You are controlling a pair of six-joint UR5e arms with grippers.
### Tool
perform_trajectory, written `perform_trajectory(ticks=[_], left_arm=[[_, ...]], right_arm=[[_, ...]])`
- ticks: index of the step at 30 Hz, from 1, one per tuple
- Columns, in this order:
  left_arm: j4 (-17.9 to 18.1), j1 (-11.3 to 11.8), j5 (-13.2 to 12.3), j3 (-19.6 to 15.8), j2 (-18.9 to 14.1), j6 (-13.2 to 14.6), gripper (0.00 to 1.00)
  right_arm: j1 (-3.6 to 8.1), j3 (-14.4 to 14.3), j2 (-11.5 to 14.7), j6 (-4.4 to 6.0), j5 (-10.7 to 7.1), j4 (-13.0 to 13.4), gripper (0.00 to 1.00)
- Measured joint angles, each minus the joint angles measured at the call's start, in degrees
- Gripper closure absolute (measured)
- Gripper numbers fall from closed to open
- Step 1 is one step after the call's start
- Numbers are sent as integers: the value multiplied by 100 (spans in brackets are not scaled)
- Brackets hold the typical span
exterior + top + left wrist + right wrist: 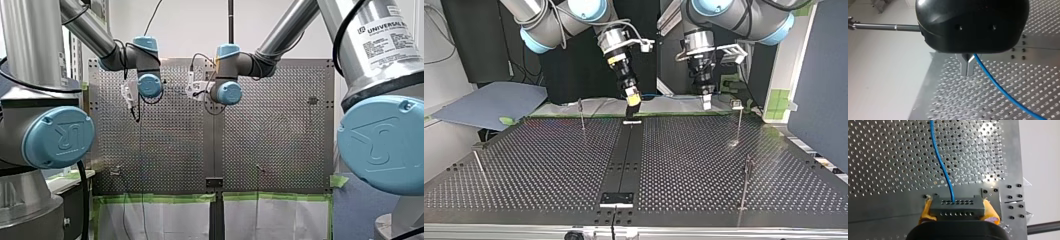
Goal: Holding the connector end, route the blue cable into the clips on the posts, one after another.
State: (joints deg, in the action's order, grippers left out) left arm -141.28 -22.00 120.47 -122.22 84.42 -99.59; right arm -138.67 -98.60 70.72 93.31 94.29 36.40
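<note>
Our right gripper (pixel 957 210) is clamped on the connector (pixel 956 205), a grey block with 2 rows of small holes. Its yellow pads (pixel 991 211) press against the block's 2 ends. The blue cable (pixel 941 162) leaves the connector's face on the side away from the gripper and runs off over the perforated table (pixel 549 165), out of the right wrist view.

Our left gripper (pixel 967 73) has its 2 metal fingers (pixel 964 65) brought together at the tips. In the left wrist view the cable comes out by the root of 1 finger, close under the black body, and slants away above the table. We cannot tell whether the fingers pinch it there.

In the top view both grippers hang over the table's far edge, close to each other. The right one is at the head of the black strip (pixel 626 150) that runs down the table's middle. The left one is just to that view's right of it. The cable is too thin to follow in the top view.

4 thin posts stand on the table in that view: 1 far left (pixel 582 116), 1 near left and leaning (pixel 478 162), 1 far right (pixel 740 125) with a clip (pixel 737 104) on top, and 1 near right (pixel 746 182).
</note>
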Motion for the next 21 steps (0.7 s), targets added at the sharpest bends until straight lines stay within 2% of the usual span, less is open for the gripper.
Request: perform_trajectory(ticks=[4, 8, 15, 21], left_arm=[[-243, 90, 21, 82, -208, 16, 100], [-451, 186, 38, 139, -274, 54, 100], [-857, 357, 9, 245, -280, 84, 100], [-1157, 472, -79, 451, -276, 106, 100]], right_arm=[[-25, 185, -39, 59, -46, -72, 100], [-40, 373, -50, 137, -121, -198, 100], [-102, 731, -61, 402, -265, -274, 100], [-189, 1060, -109, 578, -309, -322, 100]])
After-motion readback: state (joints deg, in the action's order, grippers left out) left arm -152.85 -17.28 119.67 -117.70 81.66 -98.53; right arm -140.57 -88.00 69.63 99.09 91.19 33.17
